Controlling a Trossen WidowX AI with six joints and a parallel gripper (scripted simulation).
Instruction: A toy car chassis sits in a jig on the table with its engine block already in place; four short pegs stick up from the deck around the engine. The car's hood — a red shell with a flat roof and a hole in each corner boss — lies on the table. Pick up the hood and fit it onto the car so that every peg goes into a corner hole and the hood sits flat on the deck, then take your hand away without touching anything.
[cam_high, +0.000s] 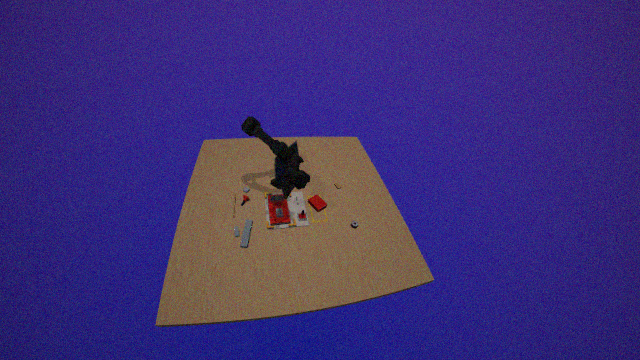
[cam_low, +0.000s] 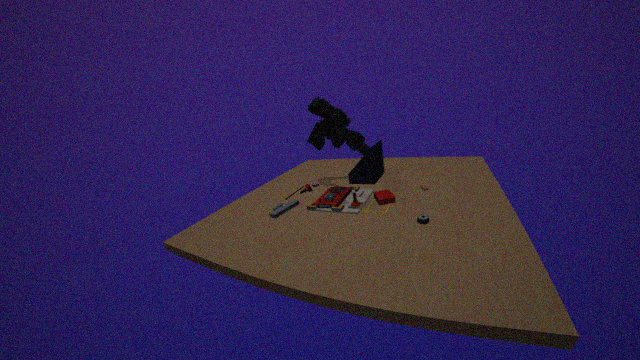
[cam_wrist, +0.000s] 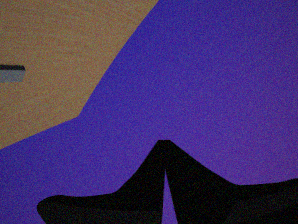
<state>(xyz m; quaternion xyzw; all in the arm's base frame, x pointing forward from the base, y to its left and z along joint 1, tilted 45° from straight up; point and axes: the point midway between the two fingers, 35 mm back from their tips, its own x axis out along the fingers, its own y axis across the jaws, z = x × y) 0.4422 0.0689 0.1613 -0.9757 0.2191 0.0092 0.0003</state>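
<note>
The red hood (cam_high: 317, 202) (cam_low: 384, 196) lies on the table just right of the jig. The red car chassis (cam_high: 277, 207) (cam_low: 334, 199) sits in the white jig (cam_high: 298, 201) (cam_low: 365, 193), with the engine block in its middle. My gripper (cam_low: 317, 141) (cam_wrist: 163, 145) is shut and empty. It hangs high in the air on the raised black arm, well above and apart from the chassis and the hood. The wrist view shows only the closed fingertips against the blue background and a corner of the table (cam_wrist: 53, 43) with the end of a grey bar; neither hood nor chassis shows there.
A grey bar (cam_high: 246, 233) (cam_low: 284, 208) and a thin rod (cam_high: 234, 206) (cam_low: 294, 192) lie left of the jig, with a small red part (cam_high: 245, 199) (cam_low: 306, 188). A small wheel (cam_high: 354, 224) (cam_low: 423, 218) lies right of the hood. The arm's base (cam_low: 368, 170) stands behind the jig.
</note>
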